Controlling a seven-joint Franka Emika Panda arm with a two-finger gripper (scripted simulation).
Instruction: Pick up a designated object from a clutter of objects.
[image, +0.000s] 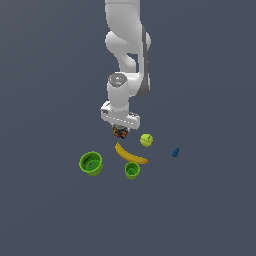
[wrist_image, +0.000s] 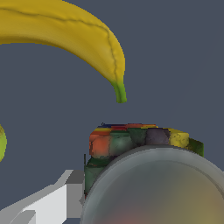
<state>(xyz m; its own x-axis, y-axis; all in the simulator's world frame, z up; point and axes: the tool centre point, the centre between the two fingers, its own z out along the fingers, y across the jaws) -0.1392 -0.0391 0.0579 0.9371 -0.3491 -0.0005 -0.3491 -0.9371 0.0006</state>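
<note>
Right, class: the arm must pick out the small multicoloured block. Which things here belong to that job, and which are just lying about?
Belongs to the job:
- multicoloured block, under the gripper
- gripper, down over the block

Just lying about:
- banana
- yellow-green ball
- bigger green cup
- smaller green cup
- small blue piece

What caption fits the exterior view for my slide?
Panda gripper over the multicoloured boxy item, beside a banana, ball and two green cups.
</note>
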